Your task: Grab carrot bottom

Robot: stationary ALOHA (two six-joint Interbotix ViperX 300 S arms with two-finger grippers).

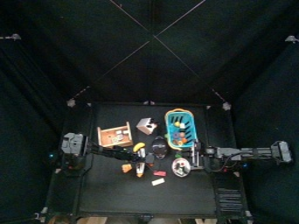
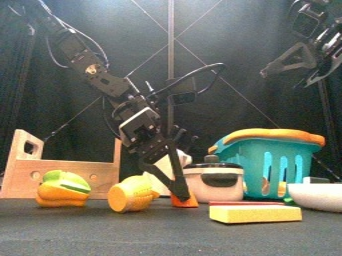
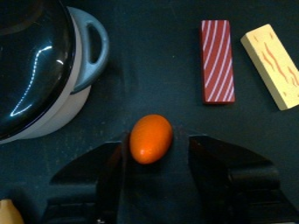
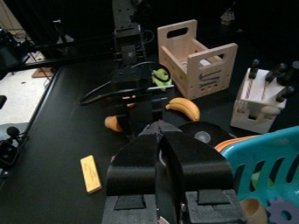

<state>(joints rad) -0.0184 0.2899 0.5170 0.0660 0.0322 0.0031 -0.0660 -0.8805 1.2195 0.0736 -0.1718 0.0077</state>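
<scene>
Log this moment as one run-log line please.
left hand: open, straddling carrot bottom, not closed | right hand: shut, held in the air beside teal basket | grasp: pending

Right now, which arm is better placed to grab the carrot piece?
Left. Its gripper is open with the orange carrot piece between its jaws. The right gripper is shut, back by the basket.
</scene>
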